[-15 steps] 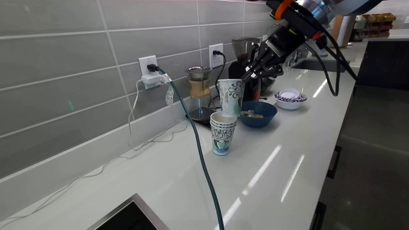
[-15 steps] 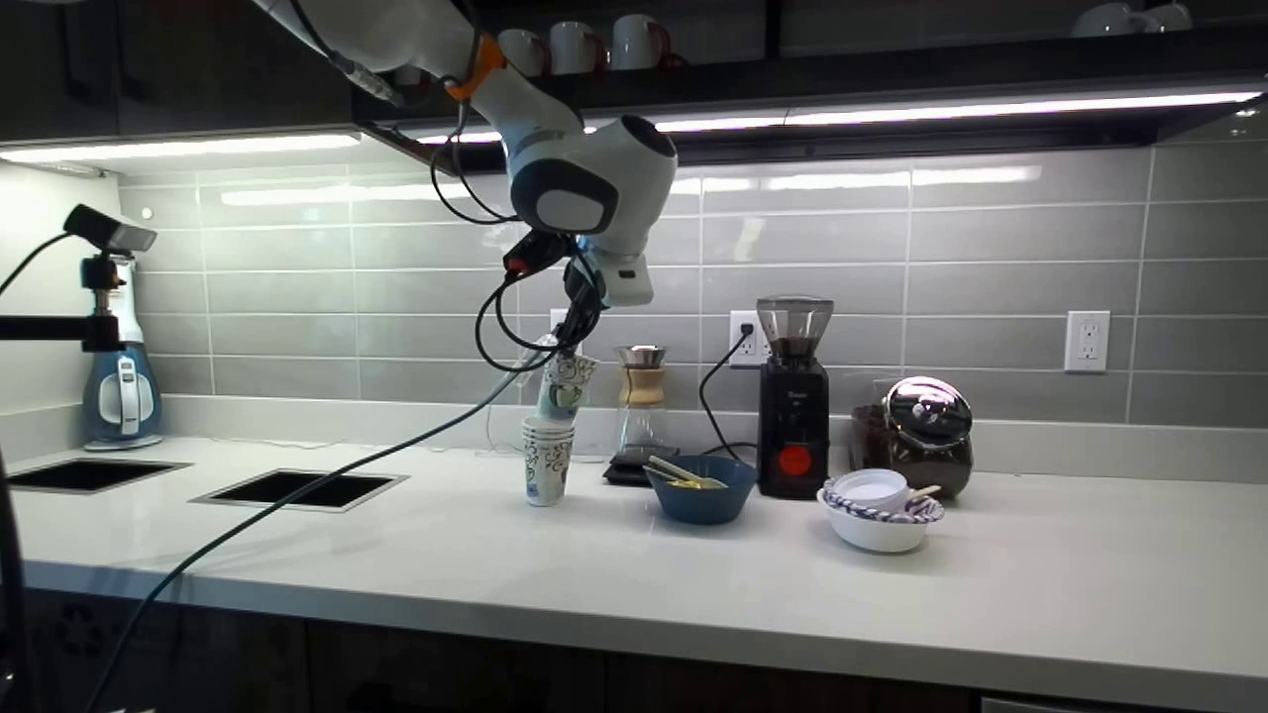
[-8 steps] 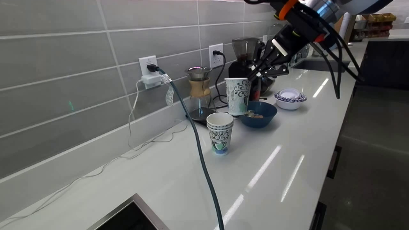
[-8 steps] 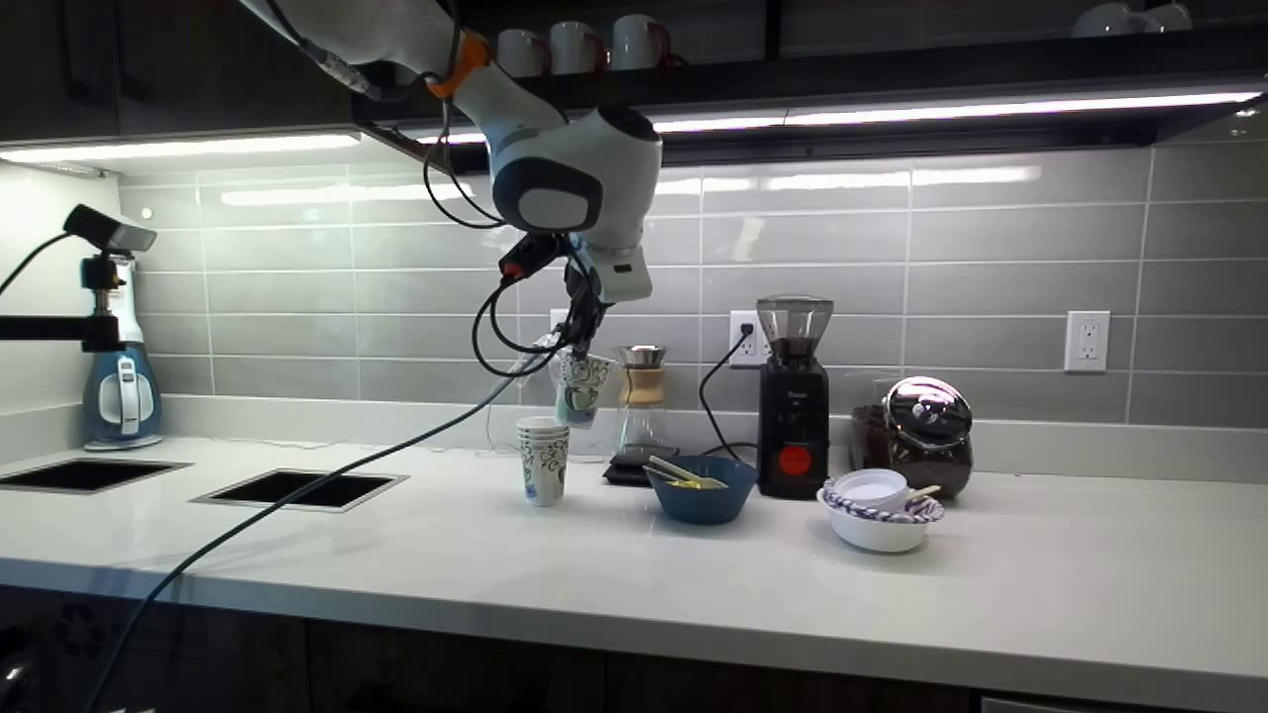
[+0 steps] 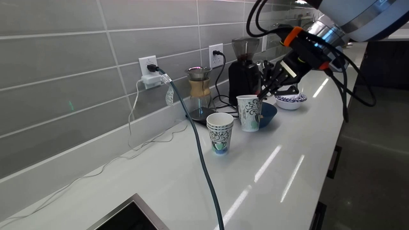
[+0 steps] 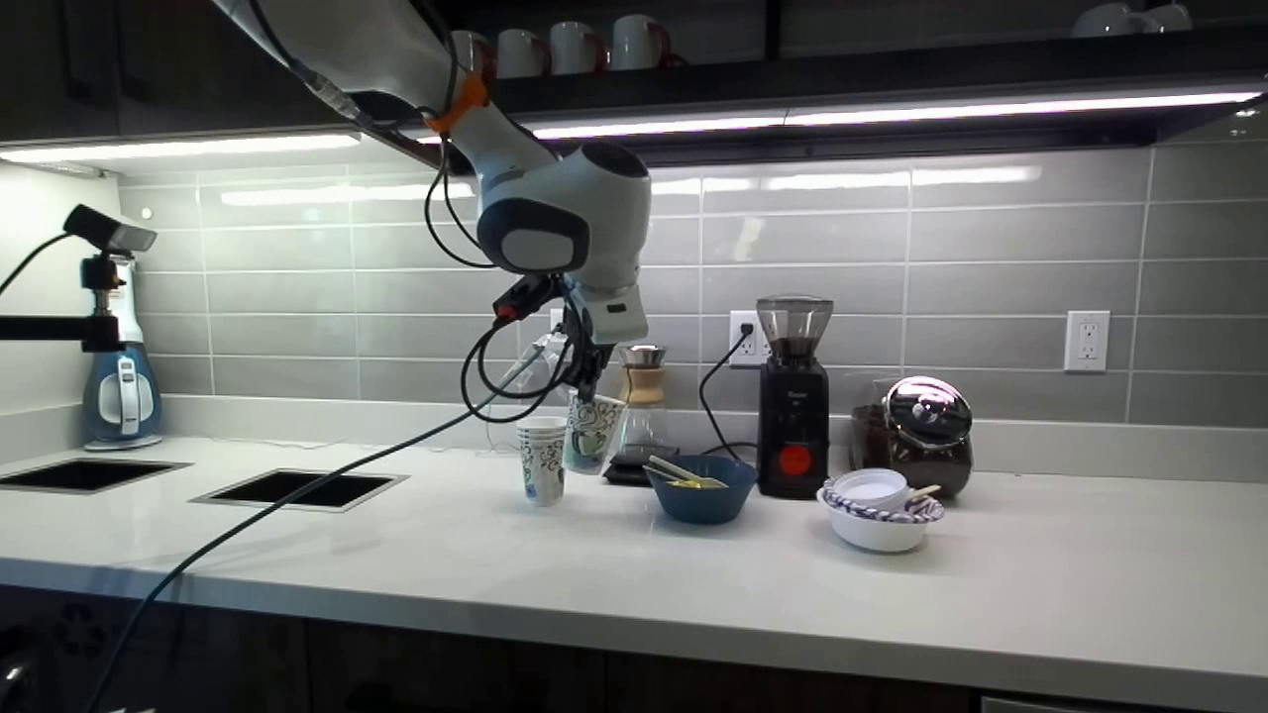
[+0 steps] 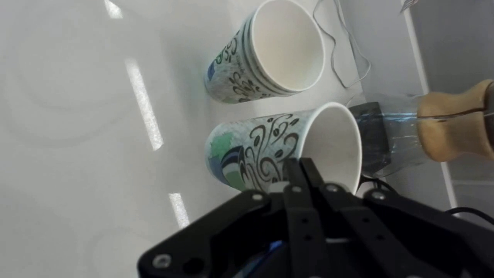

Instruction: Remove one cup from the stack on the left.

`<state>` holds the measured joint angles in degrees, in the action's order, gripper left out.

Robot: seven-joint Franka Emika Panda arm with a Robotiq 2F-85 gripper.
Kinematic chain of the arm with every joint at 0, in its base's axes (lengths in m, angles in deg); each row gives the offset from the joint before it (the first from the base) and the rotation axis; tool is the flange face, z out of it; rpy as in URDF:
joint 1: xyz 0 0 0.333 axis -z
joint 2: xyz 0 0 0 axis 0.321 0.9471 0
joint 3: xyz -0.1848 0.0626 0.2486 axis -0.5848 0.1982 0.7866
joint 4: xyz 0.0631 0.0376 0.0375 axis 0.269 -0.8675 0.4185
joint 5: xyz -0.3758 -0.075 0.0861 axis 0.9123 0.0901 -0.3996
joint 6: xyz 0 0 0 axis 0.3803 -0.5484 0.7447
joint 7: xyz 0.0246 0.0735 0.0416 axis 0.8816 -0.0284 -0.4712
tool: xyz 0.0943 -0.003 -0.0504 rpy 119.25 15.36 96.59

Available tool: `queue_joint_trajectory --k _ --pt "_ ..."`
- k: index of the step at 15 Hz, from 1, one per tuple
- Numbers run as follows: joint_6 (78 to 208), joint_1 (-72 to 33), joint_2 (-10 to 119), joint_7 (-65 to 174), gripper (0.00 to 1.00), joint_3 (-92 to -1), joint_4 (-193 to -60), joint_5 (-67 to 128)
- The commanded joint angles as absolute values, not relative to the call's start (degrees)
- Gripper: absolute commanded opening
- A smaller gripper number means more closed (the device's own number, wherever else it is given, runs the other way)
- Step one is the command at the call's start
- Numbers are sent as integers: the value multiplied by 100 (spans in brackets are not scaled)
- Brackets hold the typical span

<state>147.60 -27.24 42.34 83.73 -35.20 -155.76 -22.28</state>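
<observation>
Stack (image 6: 544, 470) and blue bowl (image 6: 701, 504) on counter (image 6: 614, 569)

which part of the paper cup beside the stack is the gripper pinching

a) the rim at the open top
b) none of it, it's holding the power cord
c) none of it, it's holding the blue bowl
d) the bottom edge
a, since the wrist view shows the gripper shut on the cup right at its open rim, well away from the base.
</observation>
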Motion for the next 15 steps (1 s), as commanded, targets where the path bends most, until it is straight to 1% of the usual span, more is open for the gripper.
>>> queue_joint_trajectory --k 1,9,10,11,14,15 --pt "15103 -2736 4243 8389 1 -3533 -15819 -2023" --pt "15426 -2747 4895 7568 1 -3527 -15722 -1889" --pt "15391 -2740 4900 7511 28 -3523 -15712 -1900" --pt "15300 -2743 4787 7548 29 -3522 -15744 -1878" --pt "14993 -2798 4442 7760 48 -3485 -15925 -1746" --pt "14832 -2814 4335 7861 56 -3474 -15969 -1677"
